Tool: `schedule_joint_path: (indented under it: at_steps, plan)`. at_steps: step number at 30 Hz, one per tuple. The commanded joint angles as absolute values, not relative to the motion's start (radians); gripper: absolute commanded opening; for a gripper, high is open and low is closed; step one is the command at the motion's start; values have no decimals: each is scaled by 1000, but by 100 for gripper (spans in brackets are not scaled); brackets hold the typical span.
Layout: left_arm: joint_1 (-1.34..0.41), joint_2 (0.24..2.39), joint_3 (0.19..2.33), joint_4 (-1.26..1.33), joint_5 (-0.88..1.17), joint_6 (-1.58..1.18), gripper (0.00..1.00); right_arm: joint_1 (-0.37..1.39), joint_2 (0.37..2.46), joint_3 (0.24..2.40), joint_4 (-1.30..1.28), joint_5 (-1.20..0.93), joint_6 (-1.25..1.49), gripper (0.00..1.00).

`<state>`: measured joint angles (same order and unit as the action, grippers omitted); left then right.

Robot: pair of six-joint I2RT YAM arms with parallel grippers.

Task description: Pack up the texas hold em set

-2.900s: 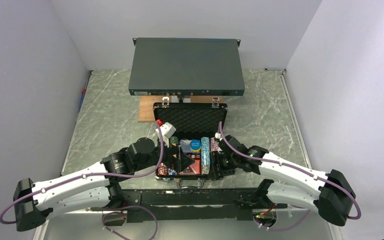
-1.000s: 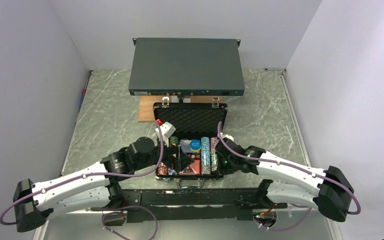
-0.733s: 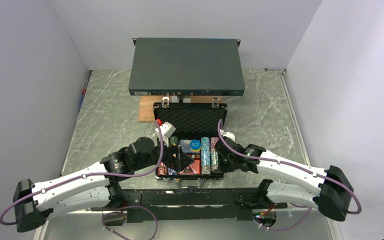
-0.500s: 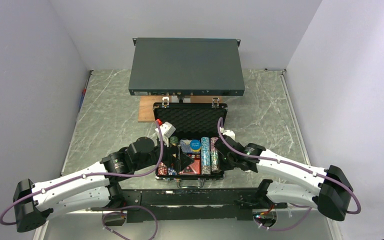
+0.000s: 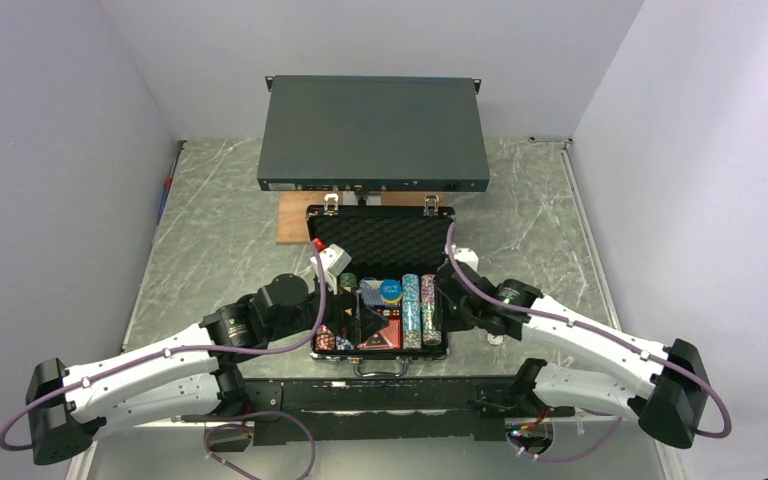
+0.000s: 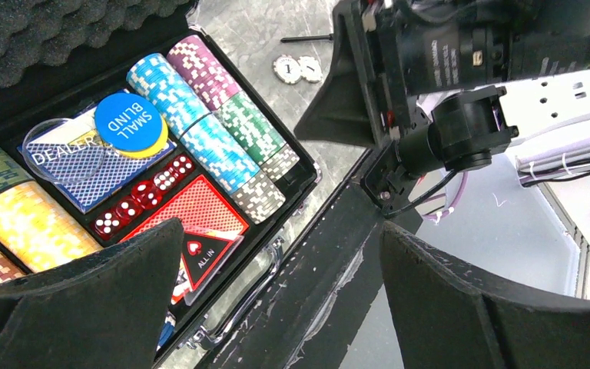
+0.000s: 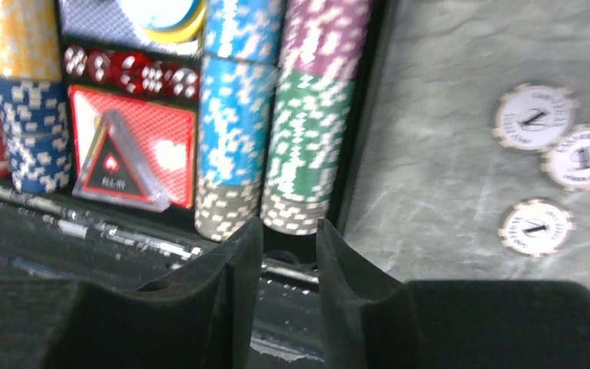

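The left arm and right arm have white shells, black joints, purple cables and 2 black wedge fingers each.

- "SMALL BLIND": white capitals on blue disc, lying on card deck.
- "DEALER": pale capitals on clear disc, just left of blue disc; last letters partly covered.
- "ALL IN" plus heart sign: on triangular marker.
- "1": centre of each of 3 white chips on table; rim lettering blurred.
- Rack box: front-panel labels too small to read.
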<state>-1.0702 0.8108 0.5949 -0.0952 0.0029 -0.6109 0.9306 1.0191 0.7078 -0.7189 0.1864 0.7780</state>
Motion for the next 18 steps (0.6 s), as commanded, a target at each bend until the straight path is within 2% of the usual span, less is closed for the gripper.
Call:
schedule_joint_path:
  at_steps: [1,5,6,9,12,16,18]
  plan:
    - [-1068,786,597,-73,12,-615,99,827,968,754,-861,314,857,48]
    - [-1068,774,599,-85,10,-611,99,547,895,667,-922,297,940,98]
    - [-1067,770,597,-87,7,-611,99,492,875,645,-920,278,943,100]
    - [-1065,761,592,-87,3,-616,99,399,863,629,-919,238,950,99]
    - [-1062,768,592,-86,8,-620,99,342,908,610,-890,201,951,94]
    - [-1062,770,584,-70,21,-622,99,322,1013,616,-780,137,866,74]
    - [-1060,768,576,-57,32,-626,99,322,1065,634,-758,139,855,71]
